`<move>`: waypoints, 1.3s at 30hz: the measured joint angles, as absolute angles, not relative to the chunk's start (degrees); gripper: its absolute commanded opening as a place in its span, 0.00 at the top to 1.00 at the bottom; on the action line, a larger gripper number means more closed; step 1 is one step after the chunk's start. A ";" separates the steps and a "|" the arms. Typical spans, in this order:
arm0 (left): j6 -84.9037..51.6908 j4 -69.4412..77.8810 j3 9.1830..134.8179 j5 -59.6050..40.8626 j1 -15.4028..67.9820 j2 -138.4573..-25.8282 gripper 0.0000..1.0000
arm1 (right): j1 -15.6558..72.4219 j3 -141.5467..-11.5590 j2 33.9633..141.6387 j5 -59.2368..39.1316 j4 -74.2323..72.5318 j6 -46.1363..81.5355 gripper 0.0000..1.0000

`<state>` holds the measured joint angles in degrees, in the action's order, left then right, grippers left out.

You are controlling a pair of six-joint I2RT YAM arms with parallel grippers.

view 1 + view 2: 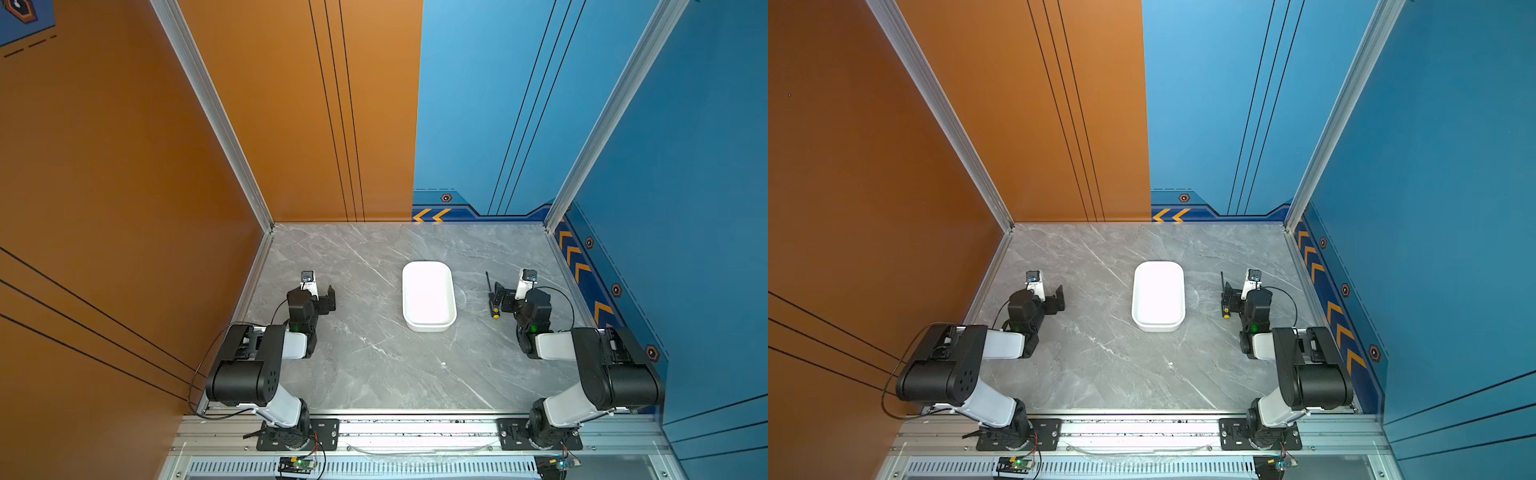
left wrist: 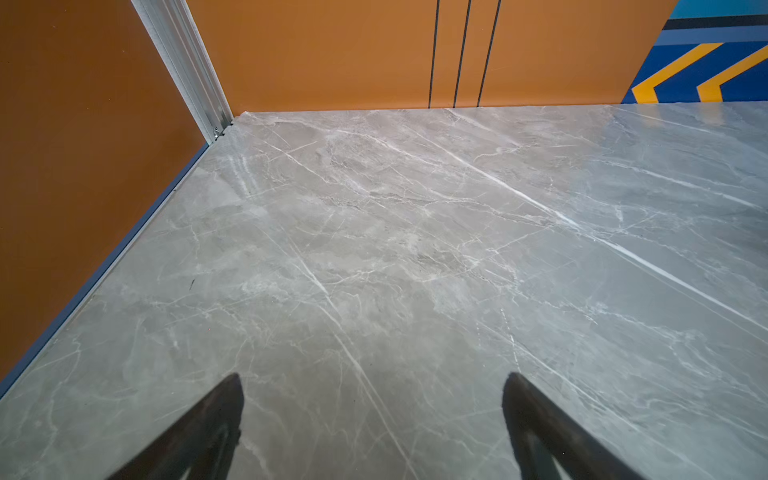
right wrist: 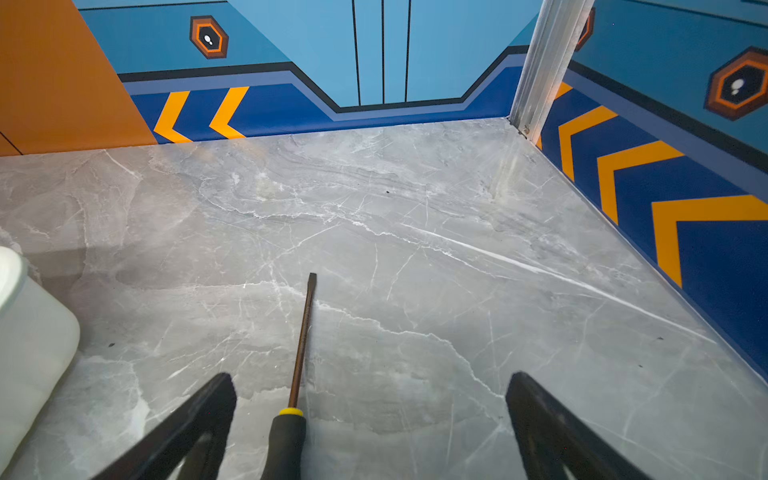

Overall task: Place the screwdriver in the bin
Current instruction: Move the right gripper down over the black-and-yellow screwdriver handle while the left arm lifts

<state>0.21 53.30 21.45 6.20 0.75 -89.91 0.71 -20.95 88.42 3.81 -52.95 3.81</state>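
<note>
The screwdriver (image 3: 286,440) lies flat on the grey table (image 1: 374,365), near the empty bin (image 1: 428,295) and between the wide-apart jaws of the right gripper (image 3: 371,378), so grasping is the step in hand and calls for closing squarely on the handle, while the left gripper (image 2: 372,376) hangs aside with its jaws apart.

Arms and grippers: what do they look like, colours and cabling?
The left arm and right arm pair bulky black joint housings with white link shells; a thin black cable loops off each, and a green light glows near each wrist. The left gripper and right gripper have black, tapering fingers.
</note>
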 measured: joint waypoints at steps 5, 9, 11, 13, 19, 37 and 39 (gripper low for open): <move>0.19 53.32 21.45 6.20 0.75 -89.91 0.02 | 0.71 -20.95 88.42 3.81 -52.95 3.79 0.00; 0.19 53.30 21.45 6.20 0.75 -89.91 0.02 | 0.71 -20.95 88.42 3.81 -52.95 3.81 0.00; 0.19 53.32 21.45 6.20 0.75 -89.91 0.02 | 0.71 -20.95 88.42 3.81 -52.95 3.81 0.00; 0.23 53.28 21.45 6.20 0.80 -89.86 0.02 | 0.71 -20.97 88.42 3.81 -52.90 3.81 0.00; 1.17 43.20 22.81 7.03 2.98 -81.28 0.02 | 0.73 -25.19 85.52 3.81 -42.04 3.79 0.00; -24.53 22.33 39.99 -11.35 10.55 -77.84 0.02 | 2.26 -68.73 97.10 -5.80 31.42 13.19 0.02; -27.24 23.11 39.97 -14.09 10.66 -79.33 0.02 | 2.26 -68.66 97.89 -6.31 34.13 13.65 0.01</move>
<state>-27.24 23.11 39.97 -14.09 10.66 -79.33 2.26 -68.66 97.89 -6.31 34.13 13.65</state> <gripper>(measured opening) 0.979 0.985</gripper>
